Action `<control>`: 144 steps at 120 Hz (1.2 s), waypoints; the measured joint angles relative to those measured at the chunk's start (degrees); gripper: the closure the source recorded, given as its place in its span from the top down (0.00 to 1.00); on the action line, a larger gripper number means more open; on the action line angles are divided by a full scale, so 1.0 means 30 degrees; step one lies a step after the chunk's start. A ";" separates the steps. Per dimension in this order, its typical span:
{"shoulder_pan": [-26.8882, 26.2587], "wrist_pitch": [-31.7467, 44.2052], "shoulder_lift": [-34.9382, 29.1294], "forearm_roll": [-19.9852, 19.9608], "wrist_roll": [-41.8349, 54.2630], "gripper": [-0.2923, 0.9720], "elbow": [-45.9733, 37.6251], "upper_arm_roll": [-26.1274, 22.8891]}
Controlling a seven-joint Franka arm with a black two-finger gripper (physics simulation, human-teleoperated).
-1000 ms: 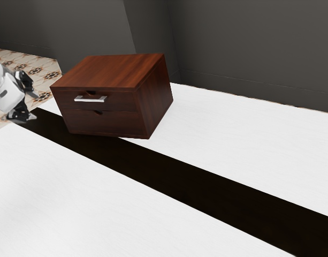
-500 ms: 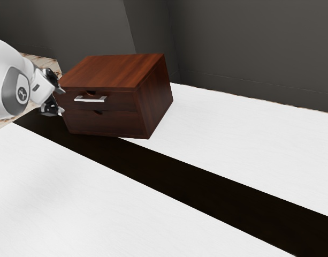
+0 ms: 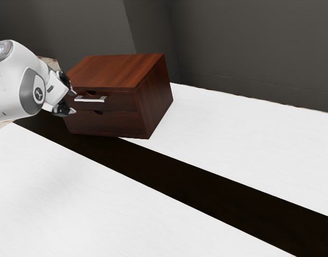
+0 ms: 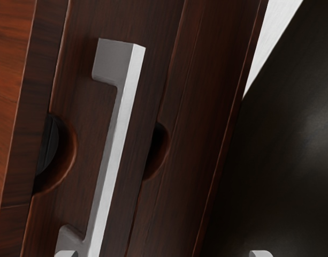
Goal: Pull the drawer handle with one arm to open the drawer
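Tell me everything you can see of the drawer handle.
The handle is a straight, square-edged bar, silver-grey like brushed metal, with a short foot at each end fixed to the upper drawer front of the dark wooden cabinet. It lies level, standing off the wood, with a rounded cut-out above it and another below. The gripper is close to its end at the exterior view's left; contact cannot be told.

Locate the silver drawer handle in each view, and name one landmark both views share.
Exterior view: the silver handle lies on the wooden cabinet's upper drawer front, toward the exterior view's left.
Wrist view: the handle is the long bar across that drawer front.
Shared landmark: the half-round notch beside the handle.
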 joint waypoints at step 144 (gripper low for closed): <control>0.5870 -0.0494 0.2777 -0.0236 0.0378 0.47 0.3114 -0.6594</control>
